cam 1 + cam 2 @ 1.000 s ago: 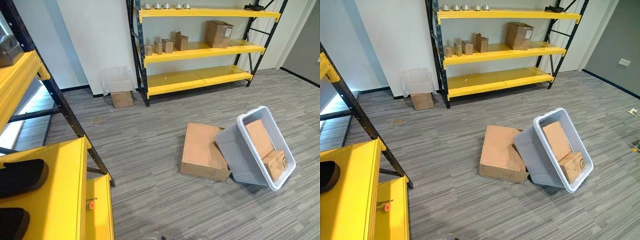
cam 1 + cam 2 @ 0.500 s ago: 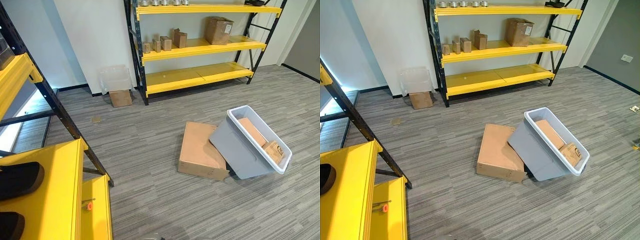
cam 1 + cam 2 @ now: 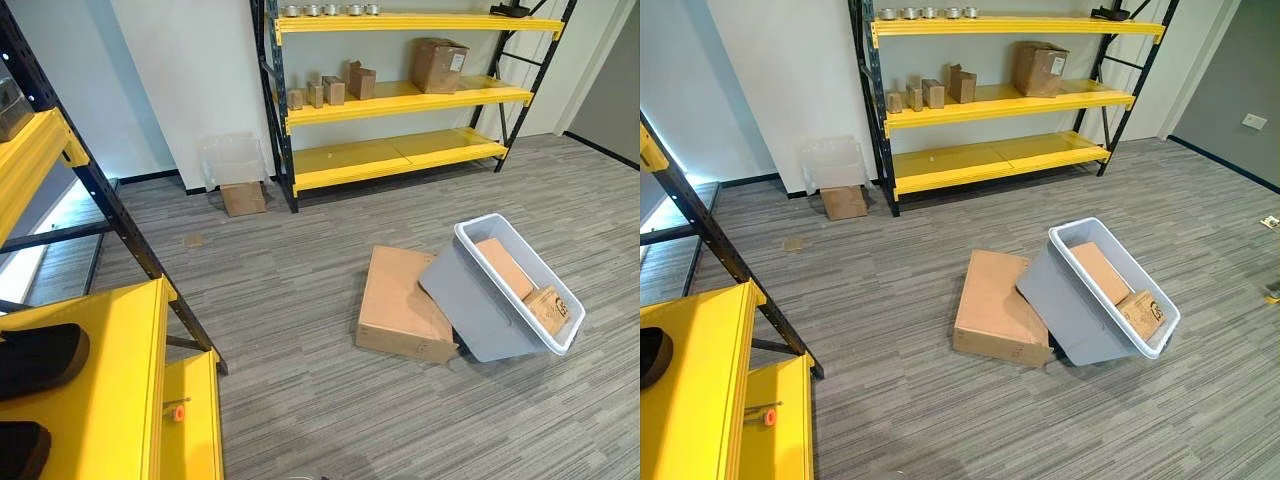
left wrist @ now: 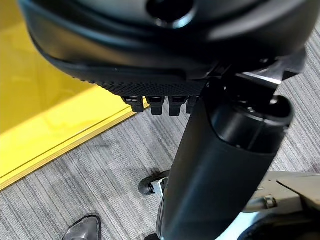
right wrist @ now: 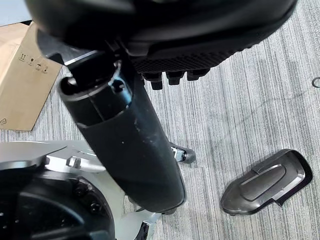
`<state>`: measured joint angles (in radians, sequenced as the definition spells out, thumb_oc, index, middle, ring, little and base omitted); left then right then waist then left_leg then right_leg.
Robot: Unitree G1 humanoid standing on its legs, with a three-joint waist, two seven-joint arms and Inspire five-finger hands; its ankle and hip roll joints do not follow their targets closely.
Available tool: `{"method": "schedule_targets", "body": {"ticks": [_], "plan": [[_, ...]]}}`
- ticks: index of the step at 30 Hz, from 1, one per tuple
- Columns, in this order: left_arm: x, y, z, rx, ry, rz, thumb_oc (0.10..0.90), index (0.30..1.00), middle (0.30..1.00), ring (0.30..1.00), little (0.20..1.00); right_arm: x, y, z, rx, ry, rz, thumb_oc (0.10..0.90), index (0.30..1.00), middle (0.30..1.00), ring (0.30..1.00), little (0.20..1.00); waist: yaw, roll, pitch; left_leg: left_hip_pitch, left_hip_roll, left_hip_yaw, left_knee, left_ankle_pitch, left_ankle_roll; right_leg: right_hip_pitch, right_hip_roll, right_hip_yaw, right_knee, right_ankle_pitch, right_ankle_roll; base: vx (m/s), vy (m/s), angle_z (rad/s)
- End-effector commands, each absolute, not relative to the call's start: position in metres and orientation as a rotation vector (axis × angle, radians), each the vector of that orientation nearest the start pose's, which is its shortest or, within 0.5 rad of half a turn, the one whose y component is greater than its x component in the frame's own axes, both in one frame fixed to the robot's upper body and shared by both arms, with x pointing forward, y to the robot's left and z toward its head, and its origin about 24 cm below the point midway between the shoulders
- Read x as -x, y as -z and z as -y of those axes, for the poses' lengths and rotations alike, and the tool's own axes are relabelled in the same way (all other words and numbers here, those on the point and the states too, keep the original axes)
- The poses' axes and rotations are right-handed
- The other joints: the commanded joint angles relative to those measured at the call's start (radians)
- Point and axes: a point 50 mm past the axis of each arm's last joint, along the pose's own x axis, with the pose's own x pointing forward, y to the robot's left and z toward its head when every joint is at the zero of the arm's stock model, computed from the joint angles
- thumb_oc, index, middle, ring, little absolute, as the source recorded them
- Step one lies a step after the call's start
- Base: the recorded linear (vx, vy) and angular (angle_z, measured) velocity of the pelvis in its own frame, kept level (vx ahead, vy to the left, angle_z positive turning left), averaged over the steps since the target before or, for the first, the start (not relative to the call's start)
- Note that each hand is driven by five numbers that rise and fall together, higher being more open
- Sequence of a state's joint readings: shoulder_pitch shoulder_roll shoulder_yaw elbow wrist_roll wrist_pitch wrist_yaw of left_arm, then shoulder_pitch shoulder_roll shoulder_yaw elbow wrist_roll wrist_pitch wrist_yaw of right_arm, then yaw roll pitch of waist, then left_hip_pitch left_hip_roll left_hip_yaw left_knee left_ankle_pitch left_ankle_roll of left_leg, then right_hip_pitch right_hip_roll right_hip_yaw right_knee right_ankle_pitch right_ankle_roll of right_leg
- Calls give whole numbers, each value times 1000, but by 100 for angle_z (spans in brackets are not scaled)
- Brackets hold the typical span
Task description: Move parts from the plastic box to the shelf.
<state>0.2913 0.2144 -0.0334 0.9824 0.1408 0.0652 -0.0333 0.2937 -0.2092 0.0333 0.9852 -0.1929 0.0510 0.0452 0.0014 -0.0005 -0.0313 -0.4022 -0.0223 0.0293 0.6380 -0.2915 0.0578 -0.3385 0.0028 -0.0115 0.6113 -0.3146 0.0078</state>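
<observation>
Parts, namely two brown cardboard boxes [image 3: 525, 285], are lying inside the grey plastic box [image 3: 480, 315] at the lower right of the head views. That bin is tilting because one side is propped on a flat cardboard carton [image 3: 400, 300] lying on the carpeted floor [image 3: 290, 290], so the parts are sliding toward its low end. In the upper centre, the yellow shelf [image 3: 400, 95] is standing against the wall, already carrying small boxes on its middle level. A second yellow rack [image 3: 100, 390] is filling the lower left, close to the robot. The left hand [image 4: 165, 75] and right hand [image 5: 170, 55] are hanging over the floor, each holding nothing, with fingers spread open.
</observation>
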Motion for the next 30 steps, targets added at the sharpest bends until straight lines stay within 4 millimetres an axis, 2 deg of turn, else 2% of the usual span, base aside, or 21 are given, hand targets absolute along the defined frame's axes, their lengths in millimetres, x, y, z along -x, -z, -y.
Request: {"method": "schedule_targets", "body": {"ticks": [1,17,23,27,30], "plan": [[-189,-3,-196,479,-123,-152,900,1000,1000,1000,1000,-165,13,213,-363,148,-225,900,1000,1000,1000,1000,-49,44,103,403,127,27,-725,286,-125,369,-190,-221,-658,323,150,0,0,0],[-187,4,-203,391,-157,-198,900,1000,1000,1000,1000,-158,26,214,-390,173,-301,900,1000,1000,1000,1000,-48,42,98,408,127,31,-725,281,-125,373,-190,-220,-659,321,150,0,0,0],[-181,23,-215,315,-223,-276,900,1000,1000,1000,1000,-153,39,225,-350,230,-361,900,1000,1000,1000,1000,-49,41,96,411,129,32,-725,282,-126,374,-187,-218,-662,322,150,0,0,0],[-172,45,-226,317,-316,-366,900,1000,1000,1000,1000,-148,49,236,-329,303,-402,900,1000,1000,1000,1000,-51,42,92,411,129,33,-725,283,-128,375,-187,-217,-664,324,150,0,0,0],[-168,53,-229,324,-353,-397,900,1000,1000,1000,1000,-145,56,242,-333,341,-428,900,1000,1000,1000,1000,-52,42,89,412,130,33,-725,283,-128,375,-187,-216,-665,324,150,0,0,0]]}}
